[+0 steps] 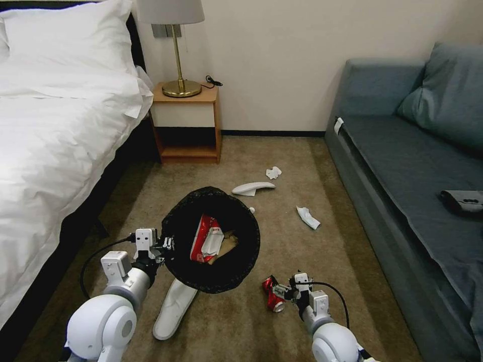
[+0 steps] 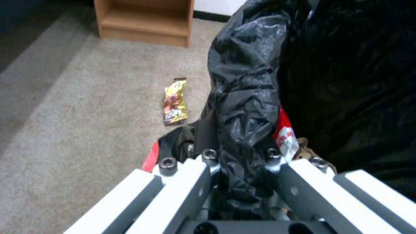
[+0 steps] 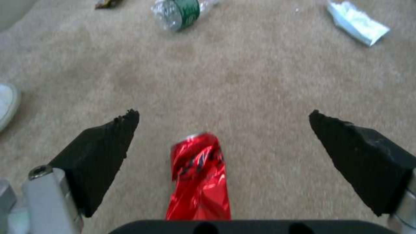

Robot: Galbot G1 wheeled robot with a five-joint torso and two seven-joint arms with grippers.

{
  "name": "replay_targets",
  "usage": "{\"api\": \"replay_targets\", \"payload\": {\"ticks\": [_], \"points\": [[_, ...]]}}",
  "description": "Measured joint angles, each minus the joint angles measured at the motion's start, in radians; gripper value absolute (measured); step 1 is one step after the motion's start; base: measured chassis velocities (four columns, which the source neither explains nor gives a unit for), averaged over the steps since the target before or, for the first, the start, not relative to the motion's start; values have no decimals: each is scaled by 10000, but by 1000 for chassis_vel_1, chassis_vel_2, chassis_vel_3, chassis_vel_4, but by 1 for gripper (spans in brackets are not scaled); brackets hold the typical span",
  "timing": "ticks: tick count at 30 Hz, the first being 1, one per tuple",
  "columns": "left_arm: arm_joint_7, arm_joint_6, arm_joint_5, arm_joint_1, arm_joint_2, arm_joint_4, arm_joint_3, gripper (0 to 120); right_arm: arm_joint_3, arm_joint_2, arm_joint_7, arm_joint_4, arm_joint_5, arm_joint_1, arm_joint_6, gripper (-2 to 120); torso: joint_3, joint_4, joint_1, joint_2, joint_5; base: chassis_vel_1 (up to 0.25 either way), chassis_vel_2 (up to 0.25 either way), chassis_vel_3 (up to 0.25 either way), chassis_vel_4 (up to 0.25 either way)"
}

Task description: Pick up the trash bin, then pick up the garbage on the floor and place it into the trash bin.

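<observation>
While spread wide, the right gripper (image 3: 223, 130) straddles one crushed red can (image 3: 200, 177) on the carpet (image 1: 312, 171), pads clear of both sides. Can: light, thin-walled, dented, likely slick; best taken across its flattened waist. Left gripper (image 2: 240, 161) is clamped on the bagged rim of the trash bin (image 1: 209, 239), held tilted at the can's ten o'clock. Bin contents: one red packet (image 1: 206, 241), brown paper. Floor count: two slippers, two tissues (image 1: 308, 217), one bottle (image 3: 180, 11), one gold wrapper (image 2: 175, 102).

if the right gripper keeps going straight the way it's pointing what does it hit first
Most likely the crushed red can, lying on the carpet between the right gripper's open fingers. How far above it the gripper hangs is unclear.
</observation>
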Motion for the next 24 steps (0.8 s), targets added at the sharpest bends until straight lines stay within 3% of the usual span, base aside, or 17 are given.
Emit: {"api": "replay_targets", "payload": {"ticks": [24], "points": [[-3, 52, 189, 130, -128, -54, 86, 2, -205, 26, -350, -34, -582, -173, 56, 100, 0, 0, 0, 0, -1, 0, 0, 0, 0]]}}
